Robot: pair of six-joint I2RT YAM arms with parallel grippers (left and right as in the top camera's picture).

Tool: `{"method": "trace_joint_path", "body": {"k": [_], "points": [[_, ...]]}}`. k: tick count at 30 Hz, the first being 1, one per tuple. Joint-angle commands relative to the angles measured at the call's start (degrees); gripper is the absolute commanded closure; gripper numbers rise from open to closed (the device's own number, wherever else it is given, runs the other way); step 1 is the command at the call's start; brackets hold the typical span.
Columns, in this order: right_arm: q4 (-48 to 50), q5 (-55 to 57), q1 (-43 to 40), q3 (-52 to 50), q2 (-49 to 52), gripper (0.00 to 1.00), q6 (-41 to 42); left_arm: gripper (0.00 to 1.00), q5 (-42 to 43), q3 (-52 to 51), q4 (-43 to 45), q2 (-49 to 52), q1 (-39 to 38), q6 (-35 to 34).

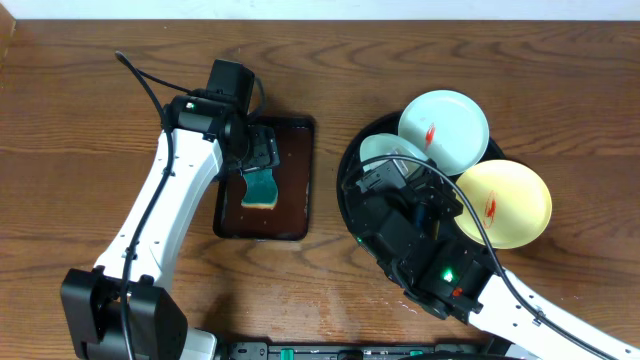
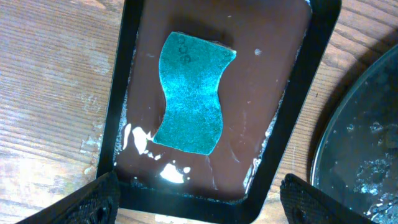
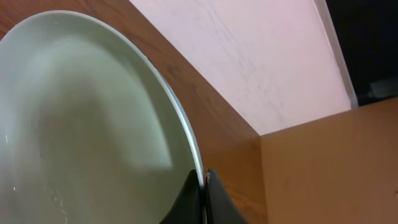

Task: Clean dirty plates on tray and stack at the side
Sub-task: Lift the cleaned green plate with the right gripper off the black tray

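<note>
Overhead, left gripper [image 1: 258,160] above sponge [image 1: 262,190] in brown tray [image 1: 295,200], right gripper [image 1: 392,170] holding pale plate [image 1: 380,148] over black tray [image 1: 346,212], blue plate [image 1: 444,130], yellow plate [image 1: 505,203] at its rim, left wrist, jaws wide above sponge [image 2: 193,93], right wrist, fingers [image 3: 217,202] pinching pale plate [image 3: 93,124] rim

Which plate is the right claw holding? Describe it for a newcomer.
Find the big round black tray on the table's right half. At its upper-left edge seen from overhead, one pale bluish-white plate stands tipped up, its rim pinched in the right claw. The other pale plate and the yellow plate beside it each carry a red smear; this one shows none.
</note>
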Motion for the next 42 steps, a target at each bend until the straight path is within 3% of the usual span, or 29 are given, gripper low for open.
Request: {"method": "trace_joint_path", "body": {"k": [1, 39, 42], "points": [[0.3, 2.5, 0.7, 0.9, -0.5, 0.99, -1.2, 0.17, -0.3, 1.0, -0.1, -0.6, 0.0, 0.3], [0.9, 2.5, 0.6, 0.9, -0.5, 0.99, -1.1, 0.17, -0.3, 1.0, -0.1, -0.6, 0.0, 0.3], [1.2, 0.5, -1.8, 0.9, -0.5, 0.99, 7.8, 0.17, -0.3, 1.0, -0.1, -0.6, 0.0, 0.3]]}}
